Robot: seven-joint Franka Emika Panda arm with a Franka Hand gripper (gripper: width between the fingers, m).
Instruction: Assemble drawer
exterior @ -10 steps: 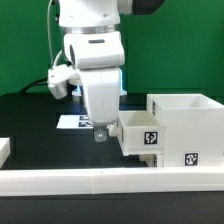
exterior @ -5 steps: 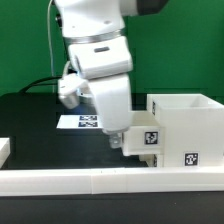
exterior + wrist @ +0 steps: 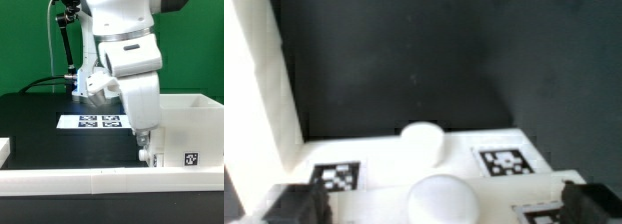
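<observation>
The drawer's white casing [image 3: 190,125] stands at the exterior view's right, with a tag on its front. My gripper [image 3: 147,155] points down right against the casing's left side and has pushed the tray there in. In the wrist view the gripper [image 3: 434,206] is open. Its dark fingers [image 3: 295,205] stand wide apart on either side of two white drawer faces [image 3: 393,165]. The faces carry tags and one rounded white knob each. I cannot tell whether the fingers touch the faces.
The marker board [image 3: 98,122] lies on the black table behind the arm. A low white rim [image 3: 90,181] edges the table's front and also shows in the wrist view [image 3: 251,100]. A small white part [image 3: 4,149] sits at the far left.
The arm has swept to the exterior view's right. The tray that stuck out of the casing's left side no longer shows; the gripper now stands where it was.
</observation>
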